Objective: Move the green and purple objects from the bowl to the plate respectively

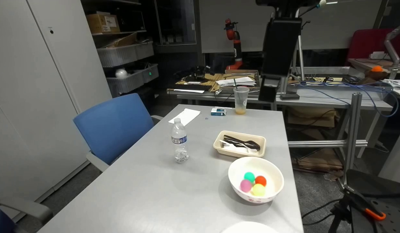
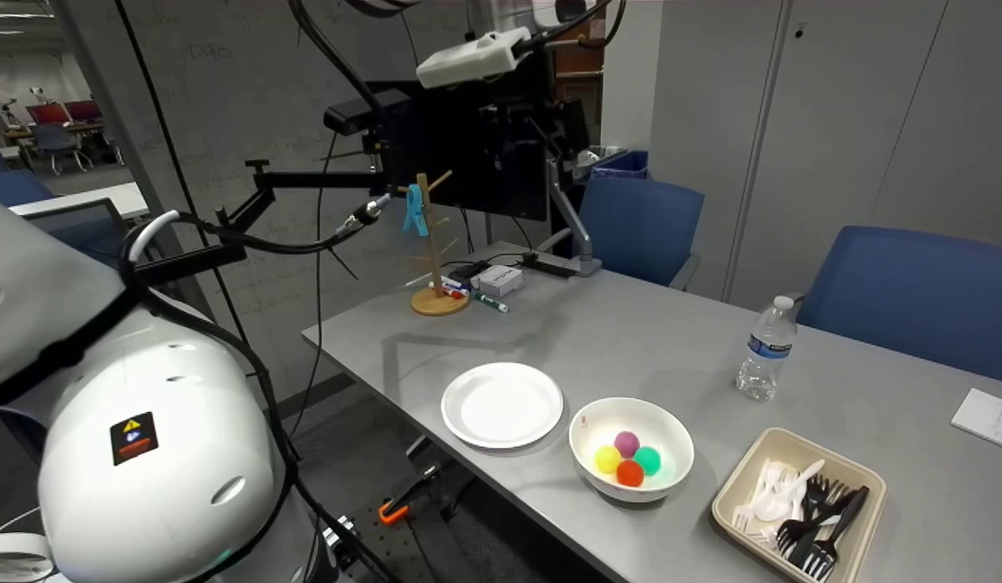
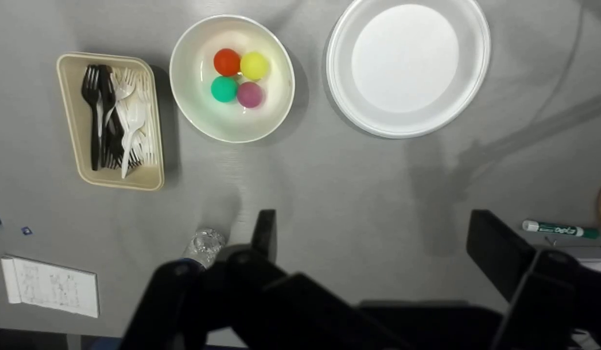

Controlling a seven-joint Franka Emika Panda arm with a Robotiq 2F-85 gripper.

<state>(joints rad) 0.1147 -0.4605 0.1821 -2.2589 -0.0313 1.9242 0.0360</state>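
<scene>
The white bowl (image 3: 232,127) stands on the table and holds a green ball (image 3: 224,89), a purple ball (image 3: 250,94), a red ball (image 3: 227,62) and a yellow ball (image 3: 254,66). The green ball (image 1: 249,177) and purple ball (image 1: 246,185) also show in both exterior views, lying side by side. The white plate (image 2: 501,405) is beside the bowl (image 2: 582,461) and has nothing on it. In the wrist view my gripper (image 3: 373,218) is open with nothing between its fingers. In an exterior view its black finger (image 1: 268,92) hangs high above the table.
A beige tray (image 2: 861,534) of black and white cutlery is beside the bowl. A water bottle (image 2: 766,350) stands upright on the table. A wooden stand (image 2: 440,301), markers (image 2: 491,303) and a small white box (image 2: 497,280) are near the table's end. A plastic cup (image 1: 241,100) stands farther off.
</scene>
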